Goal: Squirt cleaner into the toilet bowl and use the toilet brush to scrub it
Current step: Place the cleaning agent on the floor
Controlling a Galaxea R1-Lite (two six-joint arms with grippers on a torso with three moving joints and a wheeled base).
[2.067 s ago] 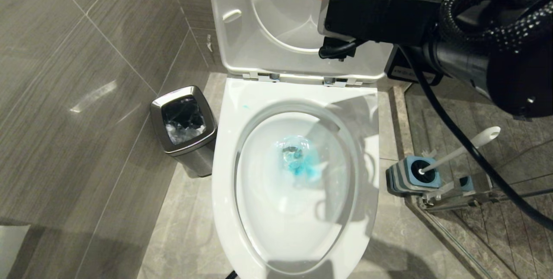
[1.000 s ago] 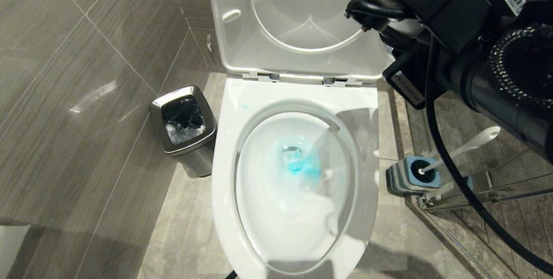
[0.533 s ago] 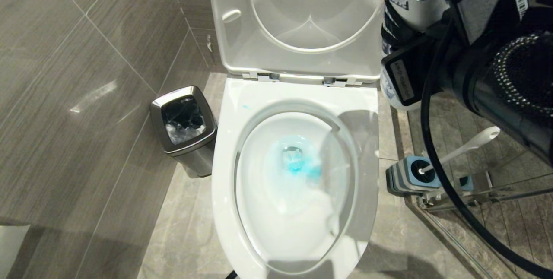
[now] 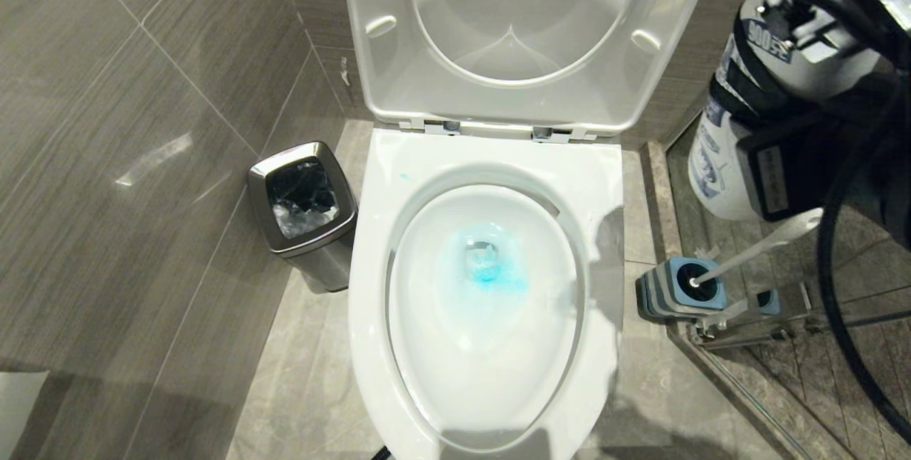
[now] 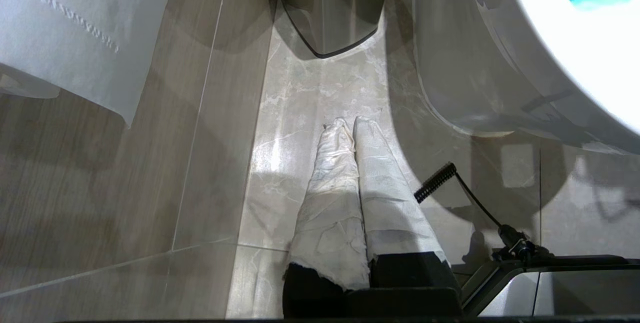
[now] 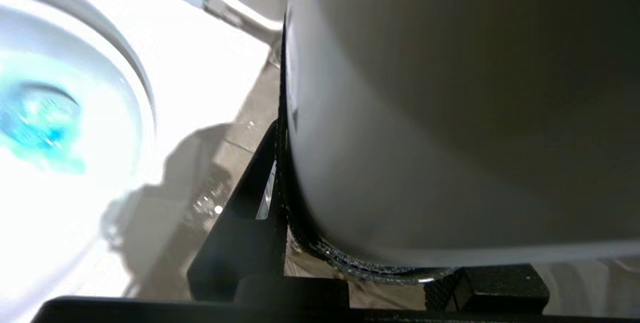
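The cleaner [image 4: 490,269] sits as a turquoise-blue patch around the drain, center of the head frame, with a tiny teal spot on the rim at its upper left. The toilet bowl [image 4: 370,289] fills the middle, seat and lid [image 4: 384,75] flipped up at the top. The toilet brush [image 4: 765,241] is parked in its blue-grey holder [image 4: 680,289] on the floor at right center, handle leaning up to the right. Upper right, the right gripper [image 4: 765,139] is clamped around a white bottle [image 4: 712,161] with blue print, jaws partway apart on its body. A steel bin [image 4: 306,214] stands left of the bowl. The left gripper [image 5: 350,125] hangs low over the floor tiles, its 2 cloth-wrapped fingers pressed together, holding nothing.
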